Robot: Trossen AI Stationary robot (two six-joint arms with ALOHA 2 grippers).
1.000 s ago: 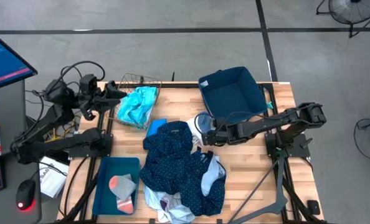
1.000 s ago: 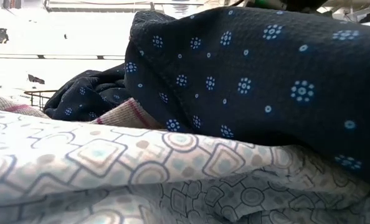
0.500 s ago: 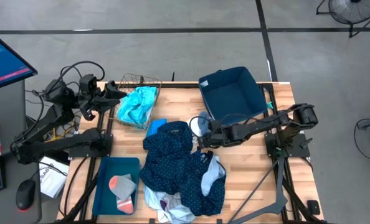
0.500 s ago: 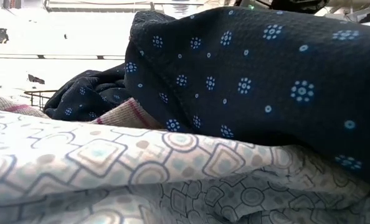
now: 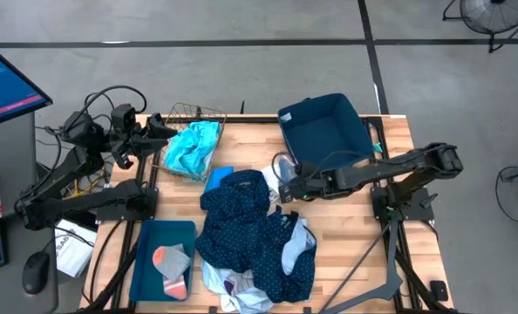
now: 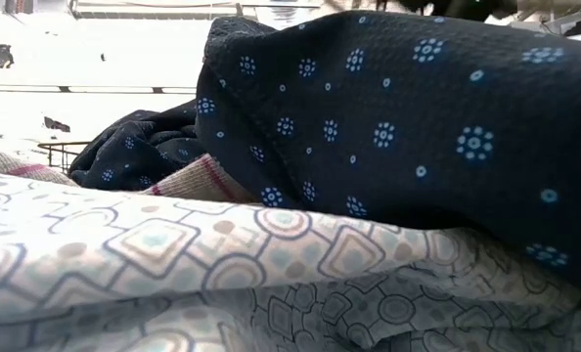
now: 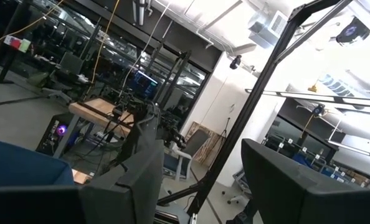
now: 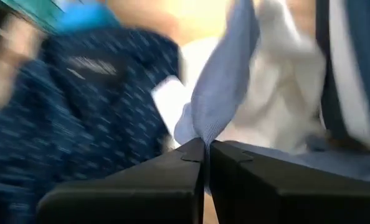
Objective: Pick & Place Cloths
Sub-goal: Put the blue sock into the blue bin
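Pale blue-grey cloth [image 8: 225, 87], seemingly hanging upright, pinched by right hand [image 8: 205, 152]

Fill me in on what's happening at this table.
The right gripper is shut on a fold of pale blue-grey cloth at the edge of the pile, beside the navy white-dotted garment and just in front of the navy square fabric bin. The left gripper waits at the table's far left corner.

The big cloth [image 5: 250, 227] in the middle is showing navy with small white dots. The cloth [image 5: 192, 148] by the wire basket is showing turquoise. The fabric bin [image 5: 324, 129] is looking navy, the flat tray [image 5: 150, 253] teal. The socks [image 5: 173, 266] are showing grey and coral. The surface [image 5: 346, 235] is showing light wood.
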